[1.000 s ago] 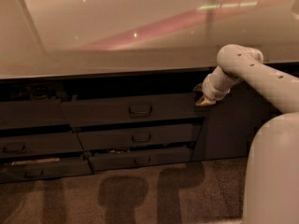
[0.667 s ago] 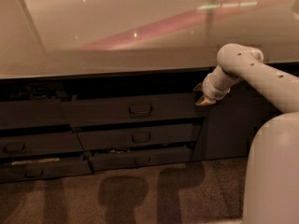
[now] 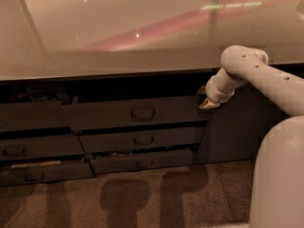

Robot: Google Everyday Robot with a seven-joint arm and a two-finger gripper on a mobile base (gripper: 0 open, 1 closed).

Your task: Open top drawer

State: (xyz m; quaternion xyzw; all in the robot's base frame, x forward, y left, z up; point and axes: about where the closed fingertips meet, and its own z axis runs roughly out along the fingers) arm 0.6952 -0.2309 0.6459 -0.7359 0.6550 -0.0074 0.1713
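Observation:
The top drawer [image 3: 109, 114] is the widest dark grey front under the counter, with a small loop handle [image 3: 142, 113] at its centre. It stands forward of the cabinet, and a dark gap runs above its upper edge. My gripper [image 3: 207, 100] is at the drawer front's right end, level with its top corner, at the end of the pale arm [image 3: 256, 72] that reaches in from the right. The fingers are in view, but I cannot say whether the gripper touches the drawer.
Two narrower drawer fronts [image 3: 142, 140] [image 3: 145, 164] sit below, both slightly ajar. More drawers [image 3: 19, 150] stand to the left, with dark clutter [image 3: 38, 91] above them. A flat cabinet door [image 3: 232, 132] is on the right. My pale base [image 3: 280, 179] fills the lower right, above the carpet [image 3: 142, 198].

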